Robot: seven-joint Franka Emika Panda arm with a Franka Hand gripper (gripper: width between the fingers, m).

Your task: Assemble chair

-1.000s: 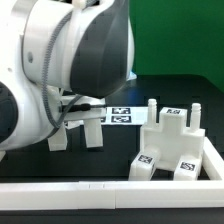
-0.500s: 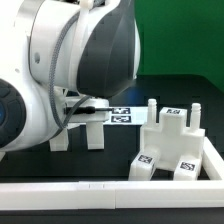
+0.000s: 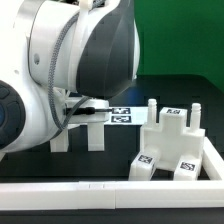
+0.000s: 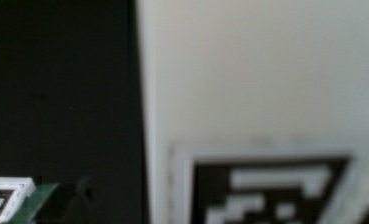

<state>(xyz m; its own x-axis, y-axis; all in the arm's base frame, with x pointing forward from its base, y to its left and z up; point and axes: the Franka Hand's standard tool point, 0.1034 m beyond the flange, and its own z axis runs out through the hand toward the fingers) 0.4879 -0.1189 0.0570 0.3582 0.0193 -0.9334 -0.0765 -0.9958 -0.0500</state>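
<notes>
Well, nearest me runs the long plain border rail (image 3: pixel 110 190). Just behind it, toward the exterior view's right, sits the joined block of the chair (image 3: pixel 172 148). It stands flat on the black table (image 3: pixel 200 95), two tagged faces to the front and short prongs pointing straight up at the back.

Further in, toward the exterior view's left, a two-post piece (image 3: pixel 94 133) stands under the bulk of the arm (image 3: pixel 70 60). Its posts are upright, so I take that as its long axis.

The wrist view is filled by a flat white face with a tag (image 4: pixel 270 190), very close. I would guess it belongs to that piece, but cannot be sure.

The gripper is hidden behind the arm, so I cannot tell whether it is released or clamped on anything.

These parts look like stiff, light, smooth plastic that won't bend but might slip. I would pinch a post across its flat parallel sides, near the middle.

Farthest back lies the marker board (image 3: pixel 124 116).
</notes>
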